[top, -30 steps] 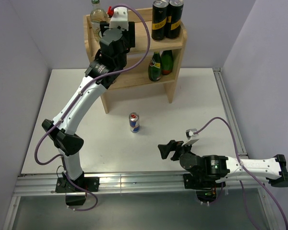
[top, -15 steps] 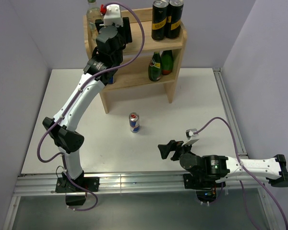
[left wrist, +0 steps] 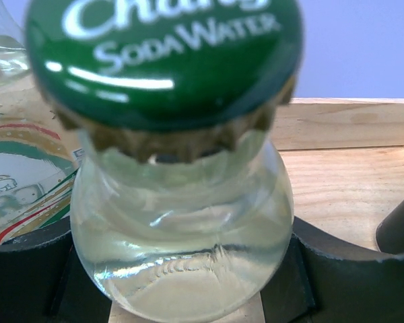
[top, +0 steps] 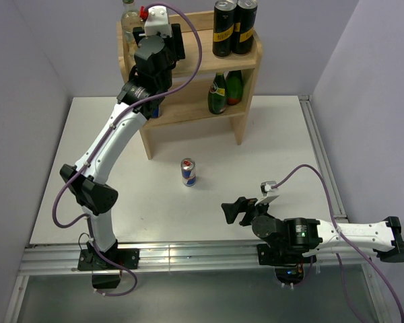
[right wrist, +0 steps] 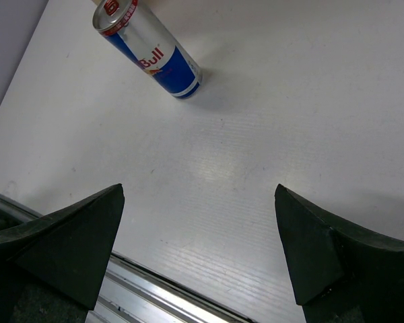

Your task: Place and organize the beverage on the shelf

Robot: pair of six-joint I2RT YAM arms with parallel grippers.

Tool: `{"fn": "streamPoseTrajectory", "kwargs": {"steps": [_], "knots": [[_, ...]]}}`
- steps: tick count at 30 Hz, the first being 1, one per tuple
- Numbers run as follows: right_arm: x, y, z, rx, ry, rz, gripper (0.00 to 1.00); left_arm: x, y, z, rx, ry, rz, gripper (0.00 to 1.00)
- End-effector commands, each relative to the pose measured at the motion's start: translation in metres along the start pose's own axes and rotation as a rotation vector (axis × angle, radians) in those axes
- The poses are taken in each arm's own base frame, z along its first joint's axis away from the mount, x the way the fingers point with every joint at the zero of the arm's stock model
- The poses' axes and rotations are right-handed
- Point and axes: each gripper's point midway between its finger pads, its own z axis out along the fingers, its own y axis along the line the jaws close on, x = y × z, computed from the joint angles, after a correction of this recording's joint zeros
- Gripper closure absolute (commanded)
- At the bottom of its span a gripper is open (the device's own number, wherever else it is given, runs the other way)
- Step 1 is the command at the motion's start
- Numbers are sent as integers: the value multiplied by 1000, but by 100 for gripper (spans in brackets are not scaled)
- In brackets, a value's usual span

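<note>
The wooden shelf (top: pixel 250 59) stands at the back of the table. My left gripper (top: pixel 152 39) is over the left of its top board, shut on the body of a clear bottle (left wrist: pixel 182 229) with a green cap (left wrist: pixel 165 54); the top view hides this bottle. A second clear bottle (top: pixel 130 16) stands just left of it and also shows in the left wrist view (left wrist: pixel 17 168). Two dark-green bottles (top: pixel 225 90) stand on the lower board. A blue-silver can (top: pixel 188 172) stands on the table, also in the right wrist view (right wrist: pixel 148 50). My right gripper (top: pixel 231 210) is open and empty near the front edge.
Two tall dark cans (top: pixel 233 27) stand on the right of the top board. A metal rail (top: pixel 188 254) runs along the table's front edge. Purple walls close in the left, back and right.
My left gripper has moved slightly back and to the left over the top board, then held still. The right arm and the can on the table have not moved.
</note>
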Motion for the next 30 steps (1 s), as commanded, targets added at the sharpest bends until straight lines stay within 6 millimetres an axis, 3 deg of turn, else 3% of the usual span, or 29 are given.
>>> {"fn": "streamPoseTrajectory", "kwargs": {"steps": [1,2,5,10,30], "knots": [[-4,-3,1,13,-36,17,0,4,9,12,-33,-8,8,47],[-4,-3,1,12,-37,21,0,5,8,12,-28,-6,9,38],[-4,-3,1,10,-37,23,0,10,4,14,-19,5,14,27],[-3,-3,1,12,-36,19,0,20,1,18,-10,24,25,17],[-4,-3,1,13,-39,20,0,33,6,13,-25,45,26,17]]}}
